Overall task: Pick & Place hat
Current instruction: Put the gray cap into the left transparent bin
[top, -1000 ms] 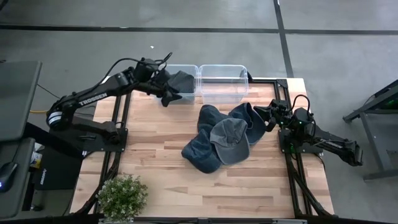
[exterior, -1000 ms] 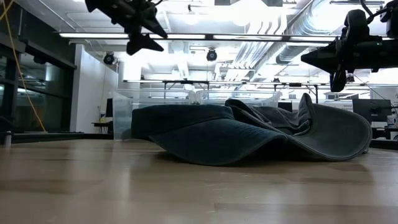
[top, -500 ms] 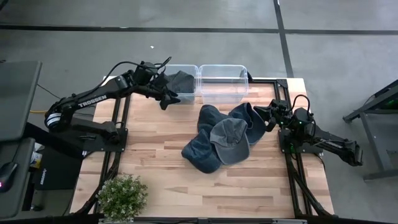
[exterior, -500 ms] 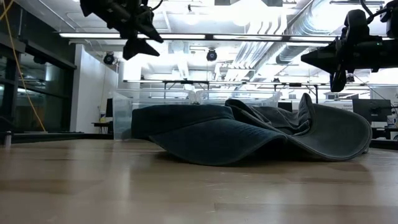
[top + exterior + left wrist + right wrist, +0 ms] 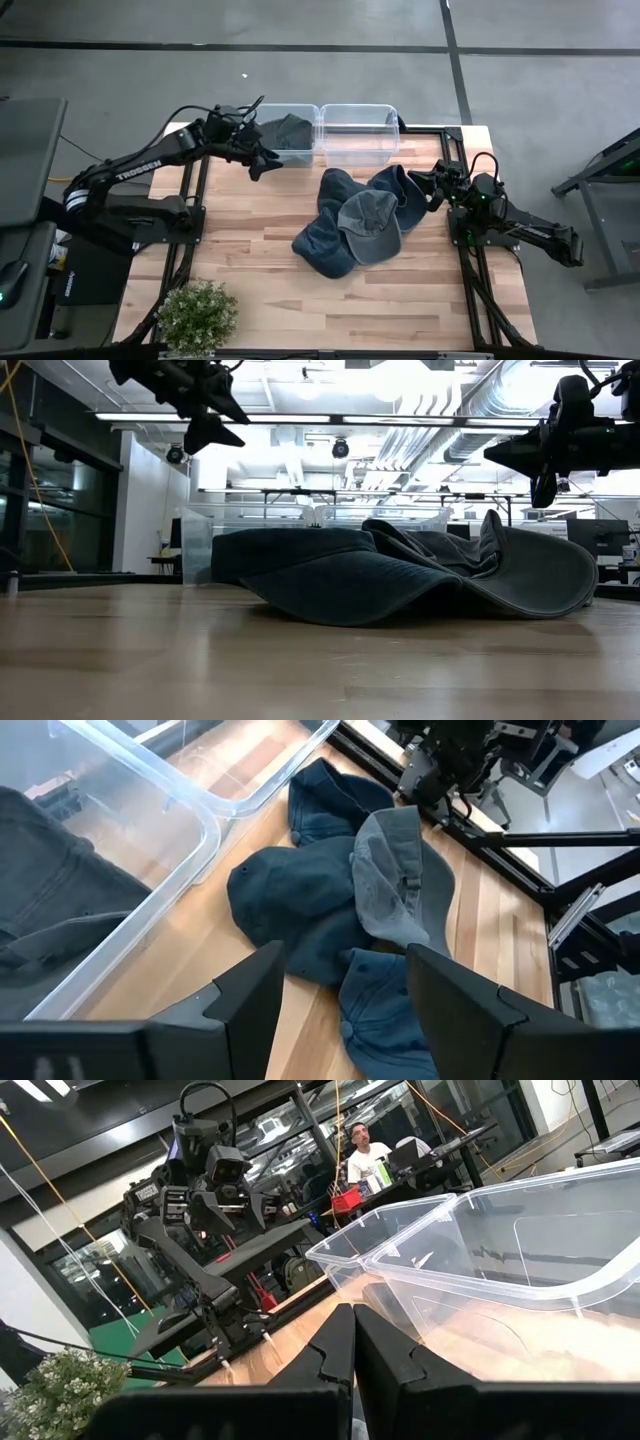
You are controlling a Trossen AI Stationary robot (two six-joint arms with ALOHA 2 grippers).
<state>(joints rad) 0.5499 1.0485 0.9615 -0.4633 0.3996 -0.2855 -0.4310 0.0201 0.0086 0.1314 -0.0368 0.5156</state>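
Several blue denim hats (image 5: 355, 222) lie in a heap on the middle of the wooden table; they also show in the left wrist view (image 5: 330, 910) and the low view (image 5: 400, 575). One dark hat (image 5: 291, 130) lies inside the left clear bin (image 5: 300, 107). My left gripper (image 5: 263, 163) hangs open and empty above the table by that bin's near left corner (image 5: 340, 990). My right gripper (image 5: 430, 192) is shut and empty in the air at the heap's right side (image 5: 352, 1350).
A second clear bin (image 5: 358, 135) stands to the right of the first at the table's far edge. A potted plant (image 5: 197, 315) stands at the near left corner. A person (image 5: 365, 1145) sits in the room beyond the table. Bare wood lies near and left of the heap.
My left gripper has drawn back from the left bin toward the table's left edge, staying open and high. The dark hat stays in the bin. The right arm and the heap have kept still.
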